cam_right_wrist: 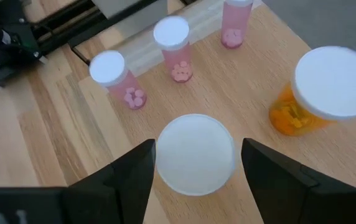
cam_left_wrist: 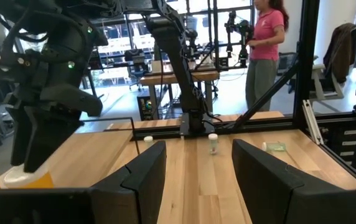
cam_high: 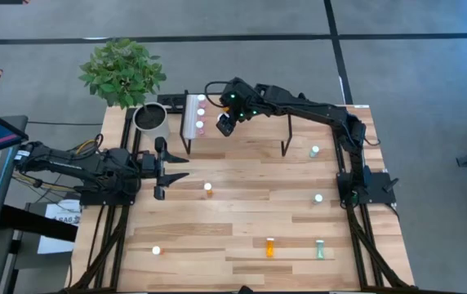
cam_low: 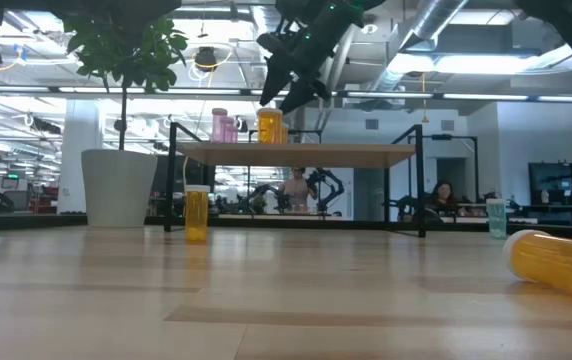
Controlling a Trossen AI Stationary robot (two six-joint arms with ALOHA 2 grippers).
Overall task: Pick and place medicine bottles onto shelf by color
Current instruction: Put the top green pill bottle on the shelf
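Bottle cap (cam_right_wrist: 195,154) sat upright directly below right gripper (cam_right_wrist: 193,171), centred between spread jaws on shelf (cam_right_wrist: 246,81); left gripper (cam_high: 162,170) parked, jaws apart, empty.

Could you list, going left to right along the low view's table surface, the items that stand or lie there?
White plant pot → upright orange medicine bottle → black-framed wooden shelf → pale green bottle → orange bottle lying on its side.

5 bottles (cam_right_wrist: 195,154) on shelf (cam_right_wrist: 240,81); rest on table (cam_high: 242,212).
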